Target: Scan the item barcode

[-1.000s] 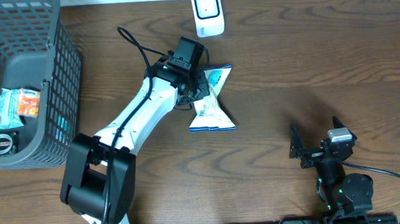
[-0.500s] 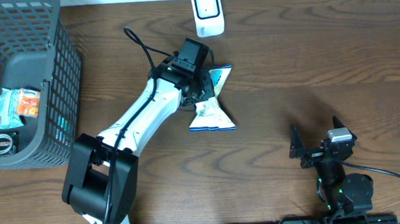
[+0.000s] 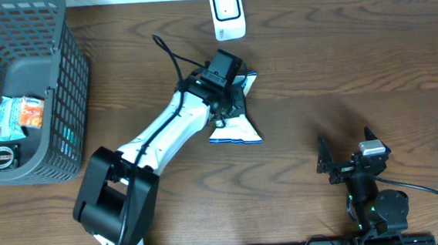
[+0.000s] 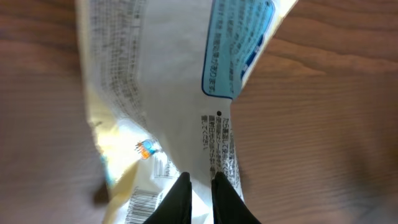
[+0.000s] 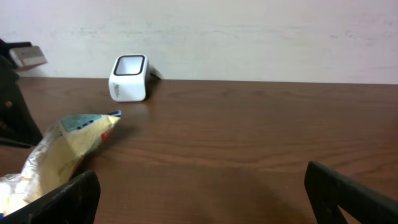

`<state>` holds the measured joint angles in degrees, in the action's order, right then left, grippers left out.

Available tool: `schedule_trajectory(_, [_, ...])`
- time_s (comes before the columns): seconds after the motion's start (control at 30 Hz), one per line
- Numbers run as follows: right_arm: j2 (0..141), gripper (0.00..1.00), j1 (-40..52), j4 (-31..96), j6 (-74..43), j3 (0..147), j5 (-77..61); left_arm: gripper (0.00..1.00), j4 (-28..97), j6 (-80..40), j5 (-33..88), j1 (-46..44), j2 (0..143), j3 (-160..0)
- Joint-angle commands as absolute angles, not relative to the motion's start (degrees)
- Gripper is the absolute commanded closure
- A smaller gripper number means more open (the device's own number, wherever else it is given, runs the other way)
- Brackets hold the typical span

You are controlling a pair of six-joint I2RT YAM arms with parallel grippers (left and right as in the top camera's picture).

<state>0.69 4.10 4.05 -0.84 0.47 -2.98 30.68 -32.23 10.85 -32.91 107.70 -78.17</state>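
The left pincer (image 4: 200,186) grips the snack packet (image 3: 239,126) near the scanner (image 3: 227,14).
The right pincer (image 5: 205,199) gapes empty, well apart from the scanner.

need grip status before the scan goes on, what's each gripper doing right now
left gripper: closed, pinching the snack bag
right gripper: open, holding nothing
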Motion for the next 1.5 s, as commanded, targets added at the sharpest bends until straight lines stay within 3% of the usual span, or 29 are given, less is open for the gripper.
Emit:
schedule_trajectory(0.0, [0.38, 0.01, 4.45, 4.21, -1.21, 0.36, -2.94, 0.87, 28.64, -29.58, 10.87, -33.08, 111.35, -77.03])
schedule_trajectory(0.27, [0.38, 0.01, 4.45, 4.21, -1.21, 0.36, -2.94, 0.87, 21.15, -28.03, 10.72, -31.22, 119.26, -77.03])
schedule_trajectory(0.63, [0.38, 0.01, 4.45, 4.23, -1.21, 0.36, -2.94, 0.87, 20.71, -27.83, 11.62, -26.63, 113.58, -79.75])
schedule_trajectory(0.8, [0.38, 0.01, 4.45, 4.23, -1.21, 0.36, -2.94, 0.73, 21.1, -24.93, 11.6, -26.15, 105.75, -79.75])
schedule_trajectory(1.07, [0.38, 0.01, 4.45, 4.23, -1.21, 0.36, -2.94, 0.38, 24.14, -19.9, 10.9, -26.15, 94.13, -79.75])
schedule_trajectory(1.2, [0.38, 0.01, 4.45, 4.23, -1.21, 0.36, -2.94, 0.29, 26.35, -19.68, 8.27, -26.04, 91.57, -79.75])
schedule_trajectory(1.47, [0.38, 0.01, 4.45, 4.23, -1.21, 0.36, -2.94, 0.26, 30.68, -18.41, 3.16, -26.04, 91.37, -79.72])
